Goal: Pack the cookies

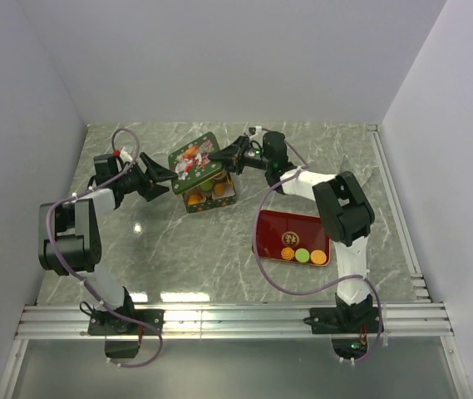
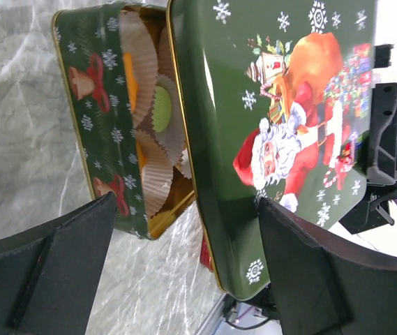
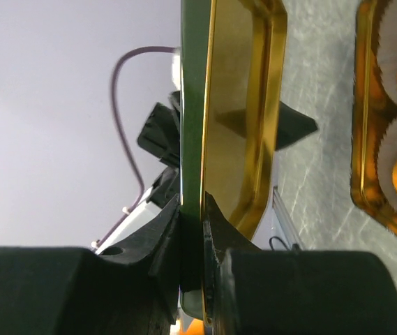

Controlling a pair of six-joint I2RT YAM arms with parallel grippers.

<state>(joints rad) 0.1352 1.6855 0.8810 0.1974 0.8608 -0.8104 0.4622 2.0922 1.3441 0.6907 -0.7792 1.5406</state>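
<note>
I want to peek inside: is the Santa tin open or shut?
Open. The right gripper pinches the Santa lid, tilted above the tin; cookies in paper cups show inside.

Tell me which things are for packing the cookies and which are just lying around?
For the job: cookies, red tray, green tin, Santa lid, paper cups, right hand, left hand.
Just lying about: only the metal rails.
</note>
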